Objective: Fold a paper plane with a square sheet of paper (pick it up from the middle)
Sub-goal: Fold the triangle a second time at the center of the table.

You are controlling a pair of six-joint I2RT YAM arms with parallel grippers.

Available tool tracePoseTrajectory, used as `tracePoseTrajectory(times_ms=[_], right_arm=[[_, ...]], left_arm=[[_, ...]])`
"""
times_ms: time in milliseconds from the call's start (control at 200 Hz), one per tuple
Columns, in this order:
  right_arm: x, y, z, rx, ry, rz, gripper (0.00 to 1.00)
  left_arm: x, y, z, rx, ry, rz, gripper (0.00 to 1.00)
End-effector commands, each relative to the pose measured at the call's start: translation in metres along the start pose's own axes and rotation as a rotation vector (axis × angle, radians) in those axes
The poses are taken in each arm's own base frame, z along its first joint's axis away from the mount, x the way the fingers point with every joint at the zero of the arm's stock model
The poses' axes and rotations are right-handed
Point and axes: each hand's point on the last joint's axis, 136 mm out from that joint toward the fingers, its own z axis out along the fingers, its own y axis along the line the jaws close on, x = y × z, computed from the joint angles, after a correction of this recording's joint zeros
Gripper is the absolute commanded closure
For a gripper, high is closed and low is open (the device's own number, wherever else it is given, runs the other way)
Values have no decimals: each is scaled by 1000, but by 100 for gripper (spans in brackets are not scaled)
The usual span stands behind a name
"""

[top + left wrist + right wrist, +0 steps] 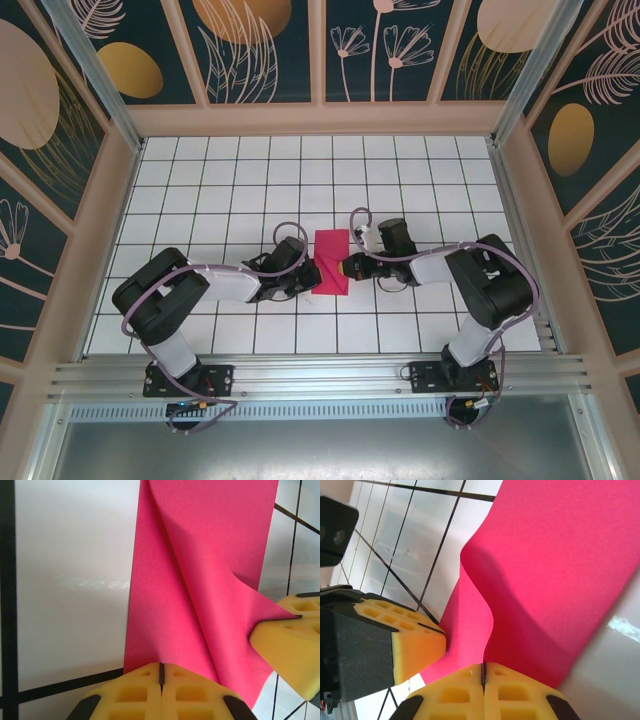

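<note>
Paper [331,262] lies mid-desk [200,190], btwn the two tools. Part is flat on the tiles, the rest raised in a loose hump. L tool [161,676] is pressed together, pinching one edge of the paper. R tool [483,674] is likewise clamped on the opposite side. The tools are v. close, almost tip to tip.

Risks, as I judge:
- Pulling apart w/ both pinched would tear the thin sheet at a pinch pt.
- Uneven travel would flatten the hump askew, so the crease goes off-line and the plane ends up lopsided.
- Each pinch takes only a thin margin, so the paper may slip out of one.
- Tools this near could bump.
</note>
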Motion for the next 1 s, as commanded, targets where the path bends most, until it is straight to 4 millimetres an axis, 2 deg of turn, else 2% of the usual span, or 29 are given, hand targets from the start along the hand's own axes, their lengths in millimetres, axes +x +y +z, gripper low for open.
tracePoseTrajectory(times_ms=[0,530,996], right_arm=[[-3,3,3,-40,28,-37,100],[-11,-7,13,-38,86,-70,100],[-23,-3,4,-31,62,-91,98]], left_arm=[[13,25,8,-92,42,15,100],[13,27,8,-108,45,21,100],[11,27,7,-116,40,22,100]])
